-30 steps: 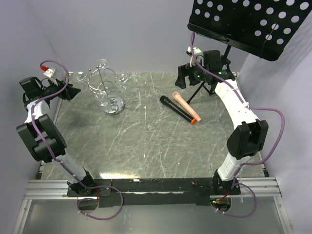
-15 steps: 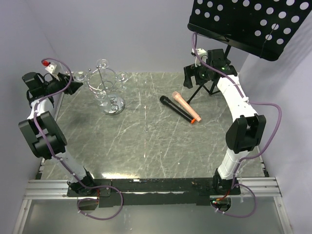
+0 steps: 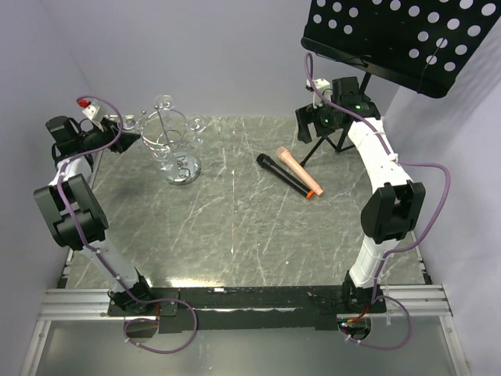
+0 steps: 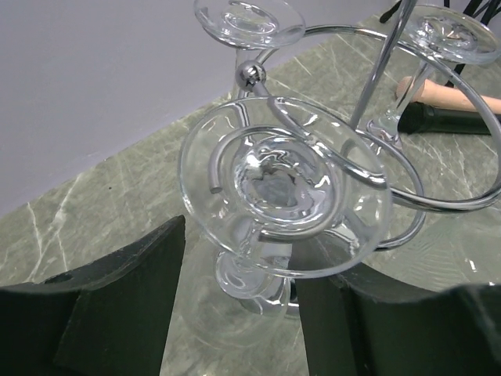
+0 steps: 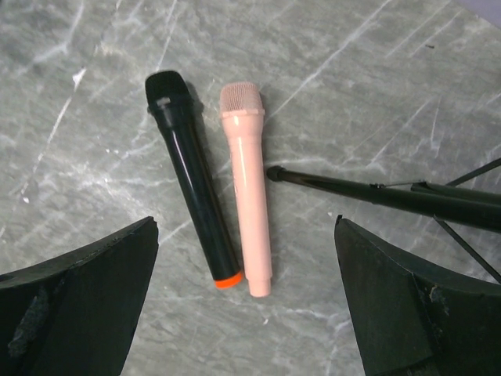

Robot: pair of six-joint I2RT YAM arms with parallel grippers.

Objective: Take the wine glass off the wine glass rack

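Two-arm cell seen from above and from both wrists. The wine glass rack (image 4: 383,70) stands at the far left of the grey marbled table (image 3: 235,227), its round base on the surface and its wire loops at the top.

Hidden or unclear:
- The wine glass (image 4: 282,184) hangs upside down in one loop, foot uppermost. Its bowl below is only partly seen through the foot.
- The left gripper (image 4: 239,266) is level with that bowl, one dark finger (image 4: 117,305) on each side.
- A strip of table shows between the left-hand finger and the bowl. On the other side, contact cannot be made out. The claw is therefore moderately spread around the bowl, with no grip evident.
- Both fingers are cut off by the lower frame edge.
- In the overhead view the clear glass merges with the chrome wire, so the glasses are hard to separate there.
- The music stand (image 3: 391,31) is cropped at the top right corner, and its tripod legs are partly covered by the right arm.

Counts:
- One rack.
- Three glass feet in the left wrist view: the framed one, a second (image 4: 249,19) cut by the top edge, and a third (image 4: 454,31) at the upper right.
- Two microphones lying side by side and touching near mid-table, one black microphone (image 5: 192,180) and one pink microphone (image 5: 249,188).

The right gripper (image 5: 246,227) hovers above this pair with its claw spread wide and nothing between the fingers.
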